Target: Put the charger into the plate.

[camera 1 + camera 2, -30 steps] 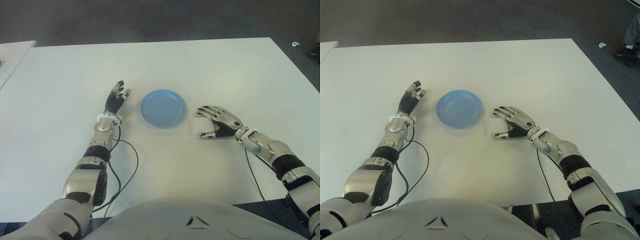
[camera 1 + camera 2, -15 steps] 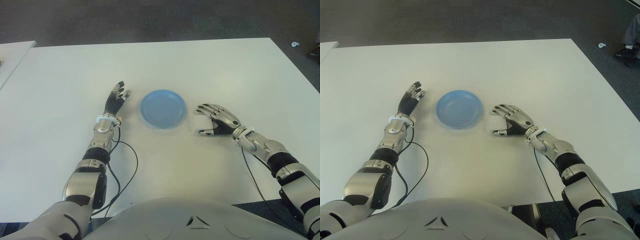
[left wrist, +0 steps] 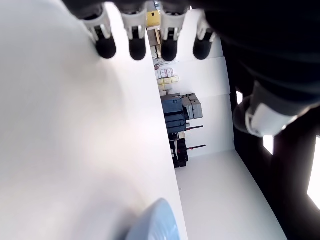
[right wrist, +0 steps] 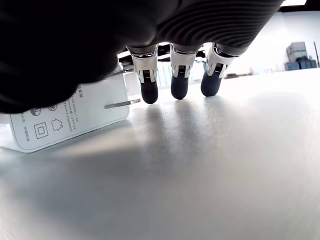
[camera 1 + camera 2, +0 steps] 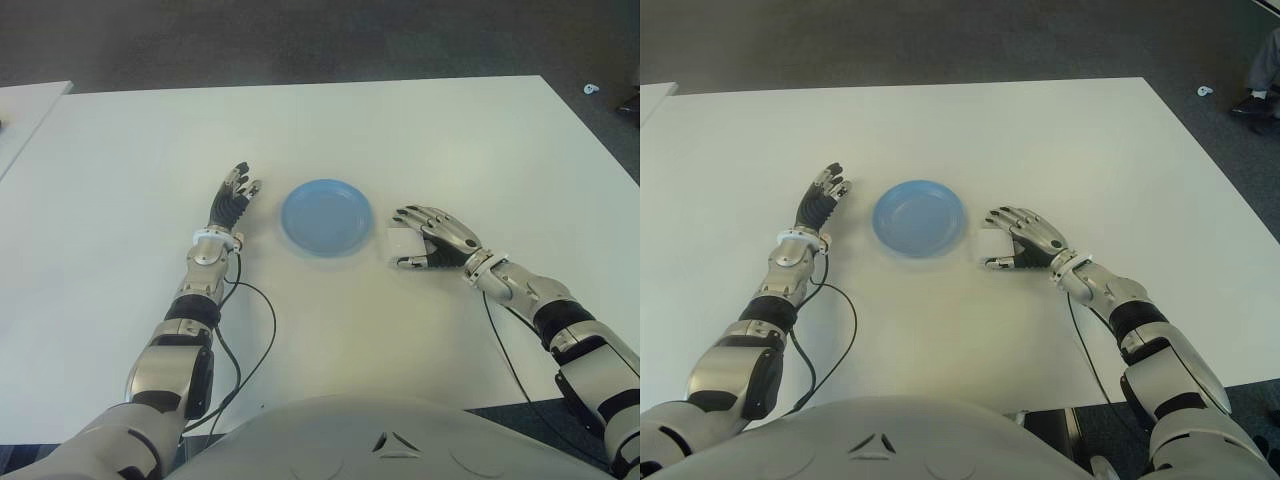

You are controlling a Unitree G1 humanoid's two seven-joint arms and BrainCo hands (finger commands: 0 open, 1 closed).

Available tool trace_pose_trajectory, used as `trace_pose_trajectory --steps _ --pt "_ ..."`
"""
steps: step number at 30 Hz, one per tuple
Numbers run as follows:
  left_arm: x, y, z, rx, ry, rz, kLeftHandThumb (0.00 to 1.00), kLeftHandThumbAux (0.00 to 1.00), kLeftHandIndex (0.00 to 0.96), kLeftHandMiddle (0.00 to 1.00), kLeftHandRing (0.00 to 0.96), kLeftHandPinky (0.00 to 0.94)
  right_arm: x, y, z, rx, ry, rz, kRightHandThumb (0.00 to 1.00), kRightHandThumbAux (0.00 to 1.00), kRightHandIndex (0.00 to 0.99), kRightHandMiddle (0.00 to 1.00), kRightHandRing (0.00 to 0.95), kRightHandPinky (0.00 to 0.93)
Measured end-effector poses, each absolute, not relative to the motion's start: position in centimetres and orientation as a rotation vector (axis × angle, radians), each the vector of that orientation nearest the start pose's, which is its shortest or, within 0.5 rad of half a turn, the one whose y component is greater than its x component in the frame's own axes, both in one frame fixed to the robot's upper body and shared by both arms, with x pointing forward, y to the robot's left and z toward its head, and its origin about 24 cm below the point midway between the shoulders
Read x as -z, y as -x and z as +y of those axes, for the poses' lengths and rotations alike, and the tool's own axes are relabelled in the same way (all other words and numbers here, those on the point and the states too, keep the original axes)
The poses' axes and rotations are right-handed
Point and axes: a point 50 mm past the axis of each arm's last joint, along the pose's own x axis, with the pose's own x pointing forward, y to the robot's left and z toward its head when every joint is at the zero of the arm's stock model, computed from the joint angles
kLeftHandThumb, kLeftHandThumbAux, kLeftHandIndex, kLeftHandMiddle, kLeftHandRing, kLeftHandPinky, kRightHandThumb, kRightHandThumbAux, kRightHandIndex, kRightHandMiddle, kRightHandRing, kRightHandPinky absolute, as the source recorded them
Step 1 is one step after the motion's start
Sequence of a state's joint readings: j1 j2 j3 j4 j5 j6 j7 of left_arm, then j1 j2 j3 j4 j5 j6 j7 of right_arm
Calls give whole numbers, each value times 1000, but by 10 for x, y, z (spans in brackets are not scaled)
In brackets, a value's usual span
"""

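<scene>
White table (image 5: 420, 140), blue plate (image 5: 326, 217) at centre; the right hand (image 5: 436, 243) cups loosely over the white charger (image 5: 402, 243) (prongs showing) just right of it. Left hand (image 5: 231, 203) lies open, left of plate.

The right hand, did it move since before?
Yes. The right hand slid a little toward the blue plate and now sits over the white charger, just beside the plate's rim.

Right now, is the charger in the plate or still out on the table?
Out. The white charger lies on the table beside the blue plate, under the right hand, whose fingers have not closed on it.
</scene>
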State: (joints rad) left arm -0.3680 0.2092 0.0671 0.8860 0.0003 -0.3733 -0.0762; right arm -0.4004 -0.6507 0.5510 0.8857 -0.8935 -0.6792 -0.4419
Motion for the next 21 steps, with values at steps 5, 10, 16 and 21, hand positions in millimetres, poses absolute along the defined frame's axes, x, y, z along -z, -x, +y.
trace_pose_trajectory --steps 5,10,16,21 --pt "13 -300 203 27 -180 147 0 520 0 59 36 26 7 -269 -220 -619 1414 -276 282 156 66 133 118 165" --pt "12 -301 200 31 -178 146 0 522 4 64 43 37 -2 -265 -216 -605 1430 -378 337 200 240 395 403 449" --pt "12 -301 200 27 -177 145 0 519 7 68 48 38 -16 -252 -207 -617 1440 -564 424 244 329 524 552 582" --pt "13 -301 200 25 -177 148 0 515 13 75 53 48 -23 -245 -203 -642 1446 -631 472 253 343 562 599 620"
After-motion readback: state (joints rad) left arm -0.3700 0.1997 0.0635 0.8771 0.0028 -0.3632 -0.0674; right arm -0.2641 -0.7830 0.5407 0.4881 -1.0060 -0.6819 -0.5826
